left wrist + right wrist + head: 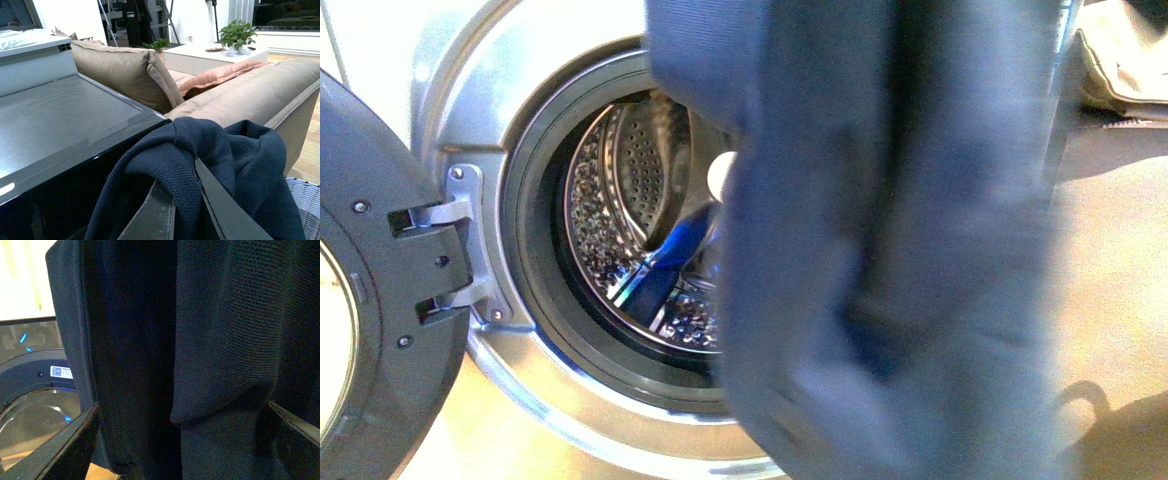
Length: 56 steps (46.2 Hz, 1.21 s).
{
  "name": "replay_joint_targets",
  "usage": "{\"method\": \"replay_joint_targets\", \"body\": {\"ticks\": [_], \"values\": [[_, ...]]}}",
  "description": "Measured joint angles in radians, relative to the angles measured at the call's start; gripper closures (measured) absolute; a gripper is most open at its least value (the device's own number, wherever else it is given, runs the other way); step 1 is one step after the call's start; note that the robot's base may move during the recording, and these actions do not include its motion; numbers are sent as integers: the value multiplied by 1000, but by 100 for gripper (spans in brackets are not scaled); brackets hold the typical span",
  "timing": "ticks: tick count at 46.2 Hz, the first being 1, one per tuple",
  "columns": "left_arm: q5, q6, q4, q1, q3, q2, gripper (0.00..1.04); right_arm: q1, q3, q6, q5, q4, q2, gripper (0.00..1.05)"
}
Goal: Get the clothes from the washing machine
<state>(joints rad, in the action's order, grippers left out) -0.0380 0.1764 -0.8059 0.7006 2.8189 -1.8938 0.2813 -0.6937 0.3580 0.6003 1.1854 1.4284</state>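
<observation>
- At the left edge of the front view, the round door [380,300] hangs wide open on its hinge. Beside it is the grey washing machine [480,110] with its perforated steel drum [620,200].
- Right of the drum's mouth, the clothes [880,250] are out of the machine. They are one dark navy garment hanging in long folds, covering the right side of the opening and blurred in this view.
- The left claw [184,186] is raised about level with the machine's top edge. It is clenched on a bunched fold of the clothes [240,150], which drape down over both fingers.
- The right claw [182,410] is released, with its fingers spread wide. The clothes [225,330] hang between and in front of them; whether the cloth touches either finger cannot be told. The door's glass [35,415] and a small white label [61,372] show behind one finger.
- Around the left claw are the machine's dark flat top [60,120], a tan sofa [120,70] just beside it and a pink cushion [220,75]. Further back a white low table [200,52] carries a potted plant [237,32].
- A pale woven basket [306,200] sits beside the sofa's end, by the garment's hanging edge.
- At the right edge of the front view is the sunlit tan side of the sofa.
</observation>
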Motion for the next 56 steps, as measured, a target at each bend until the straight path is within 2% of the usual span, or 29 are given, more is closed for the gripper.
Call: {"method": "replay_joint_targets", "body": {"ticks": [15,26,30,33,43,45,56], "values": [[0,0,0,0,0,0,98,42,-100,-22,-107,4,89,8],[0,0,0,0,0,0,98,35,-158,-40,-228,17,140,45],[0,0,0,0,0,0,98,27,-174,-39,-261,20,153,55],[0,0,0,0,0,0,98,18,-189,-37,-294,22,161,68],[0,0,0,0,0,0,98,-11,-197,-13,-338,42,157,99],[0,0,0,0,0,0,98,-16,-195,-9,-338,47,150,101],[-1,0,0,0,0,0,98,-48,-150,31,-336,65,26,101]]}}
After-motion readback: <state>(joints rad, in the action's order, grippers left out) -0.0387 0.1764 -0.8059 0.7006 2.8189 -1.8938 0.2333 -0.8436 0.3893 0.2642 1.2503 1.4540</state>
